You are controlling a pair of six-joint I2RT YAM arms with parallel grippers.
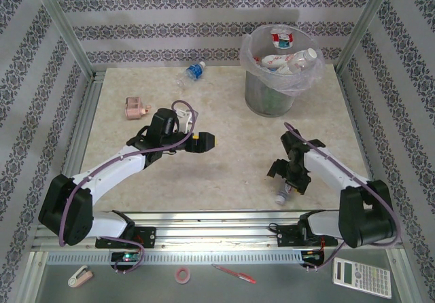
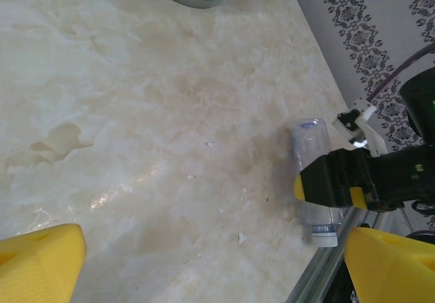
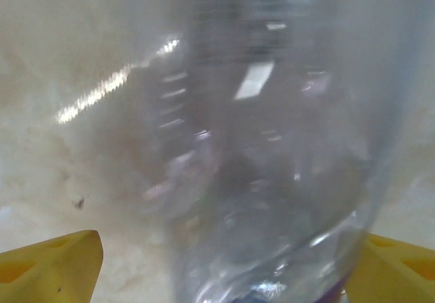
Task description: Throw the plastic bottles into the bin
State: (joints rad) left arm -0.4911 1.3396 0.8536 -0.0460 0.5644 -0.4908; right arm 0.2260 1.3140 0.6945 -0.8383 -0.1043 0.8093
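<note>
The right gripper (image 1: pixel 291 181), jaws wide and not clamped, straddles a clear plastic bottle (image 1: pixel 281 198) lying at the tabletop's (image 1: pixel 224 174) near edge toward its right corner, the left gripper (image 1: pixel 206 140) gapes empty mid-tabletop, a blue-labelled bottle (image 1: pixel 194 71) lies at the far edge, and the bin (image 1: pixel 272 94) stands bottle-filled near the far right corner.
</note>
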